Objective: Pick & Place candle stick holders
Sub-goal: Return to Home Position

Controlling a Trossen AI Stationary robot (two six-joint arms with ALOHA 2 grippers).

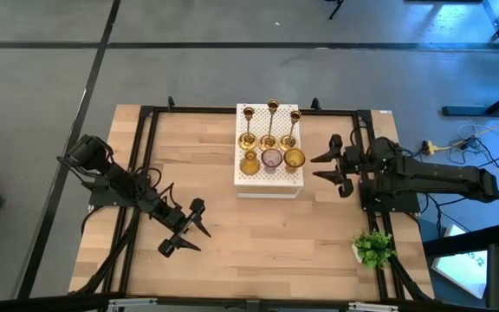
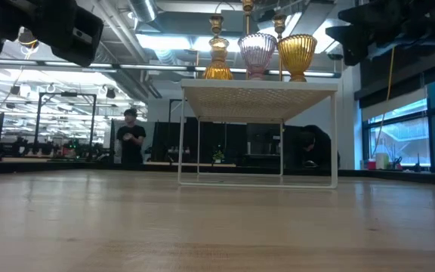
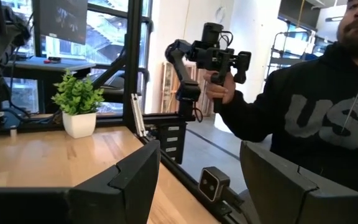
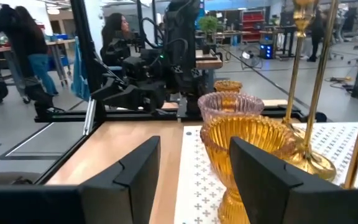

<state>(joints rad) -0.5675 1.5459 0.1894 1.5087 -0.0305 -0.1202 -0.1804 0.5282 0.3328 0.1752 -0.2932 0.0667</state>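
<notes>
Wide and empty beside the white perforated shelf (image 1: 267, 184), the right gripper (image 1: 320, 168) needed a straight retreat from the candle stick holders (image 1: 269, 140); the left gripper (image 1: 199, 239), equally wide, waited farther from the shelf.

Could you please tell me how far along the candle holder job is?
All six look placed: three brass candlesticks and three glass holders stand on the white shelf. Nothing is in hand: the left gripper, over the table, and the right gripper, beside the shelf, are both open and empty. Only parking the arms seems left.
</notes>
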